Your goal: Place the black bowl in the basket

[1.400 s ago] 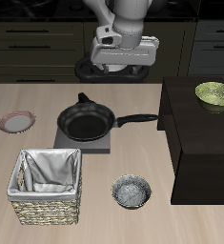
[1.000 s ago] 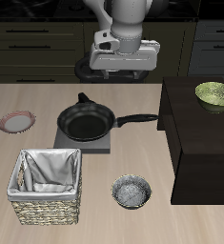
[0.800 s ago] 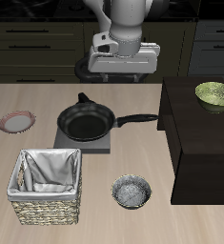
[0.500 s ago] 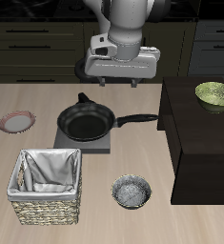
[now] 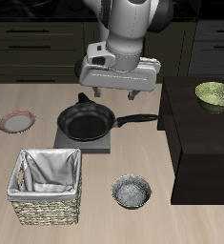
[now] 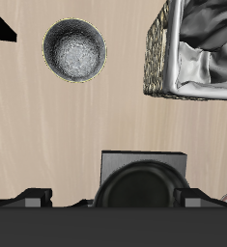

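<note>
Grey hand [image 5: 112, 93] open above frying pan [image 5: 88, 121]

— Where's the bowl [image 5: 132, 192]?

— Upright on the table near its front edge, a small round dish, dark rim, grey speckled inside, empty [image 6: 75, 51].

— And the basket [image 5: 47, 187]?

— Beside it, apart, towards the front corner: square straw wicker, upright, with a crumpled white-grey cloth lining [image 6: 194, 48].
</note>
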Controlling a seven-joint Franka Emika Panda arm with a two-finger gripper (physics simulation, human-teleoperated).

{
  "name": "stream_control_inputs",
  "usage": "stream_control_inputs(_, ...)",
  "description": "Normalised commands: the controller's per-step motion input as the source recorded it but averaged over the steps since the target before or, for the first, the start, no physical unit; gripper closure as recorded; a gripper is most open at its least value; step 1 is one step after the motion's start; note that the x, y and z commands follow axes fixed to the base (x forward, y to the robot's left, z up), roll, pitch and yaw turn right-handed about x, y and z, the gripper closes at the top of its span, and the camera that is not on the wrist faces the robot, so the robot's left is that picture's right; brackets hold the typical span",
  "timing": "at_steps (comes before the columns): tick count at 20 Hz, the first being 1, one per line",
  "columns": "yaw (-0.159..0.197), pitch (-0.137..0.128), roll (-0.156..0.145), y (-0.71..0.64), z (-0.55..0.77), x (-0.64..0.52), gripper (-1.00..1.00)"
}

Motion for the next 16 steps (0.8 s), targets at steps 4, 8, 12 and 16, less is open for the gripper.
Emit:
stream_control_inputs(4, -0.007, 0.031, -0.012, -0.04, -0.05, 0.38, -1.00)
stream_control_inputs(8, -0.015, 0.000, -0.032, -0.07, -0.04, 0.51, -1.00)
stream_control_inputs(12, 0.014, 0.029, -0.008, 0.03, -0.12, 0.37, -1.00)
stream_control_inputs(16, -0.030, -0.003, 0.024, 0.12, 0.06, 0.28, -1.00)
